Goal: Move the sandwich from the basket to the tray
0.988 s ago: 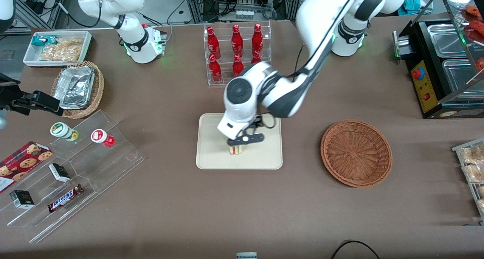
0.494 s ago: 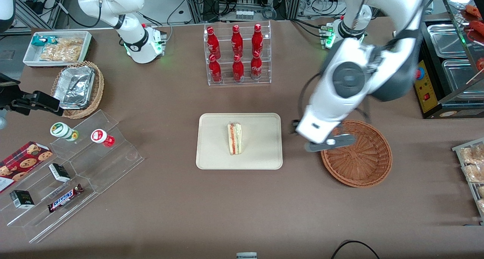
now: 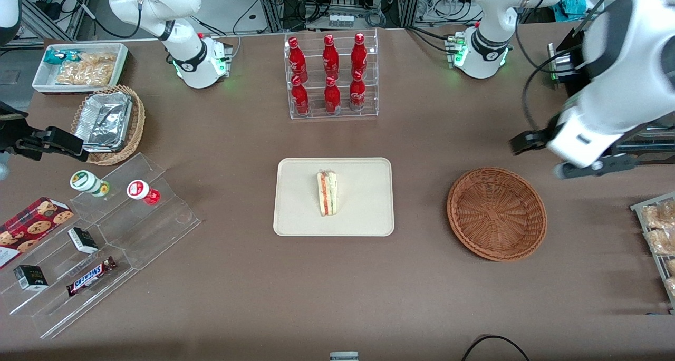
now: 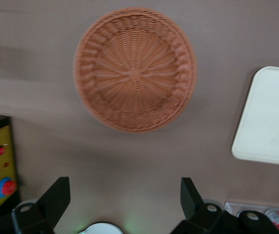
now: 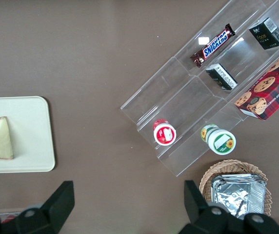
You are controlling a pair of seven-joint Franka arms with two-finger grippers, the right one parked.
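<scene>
Since your previous frame: gripper (image 3: pixel 572 158) withdrew from above basket (image 3: pixel 497 213) toward working arm's end, fingers (image 4: pixel 56 197) spread, holding nothing. Sandwich (image 3: pixel 327 193) lay on tray (image 3: pixel 364 213), mid-surface.

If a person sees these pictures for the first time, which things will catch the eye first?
The sandwich lies alone on the cream tray at the table's middle. Toward the working arm's end sits the empty reddish-brown basket, and the gripper hangs open above the table beside it, holding nothing.
</scene>
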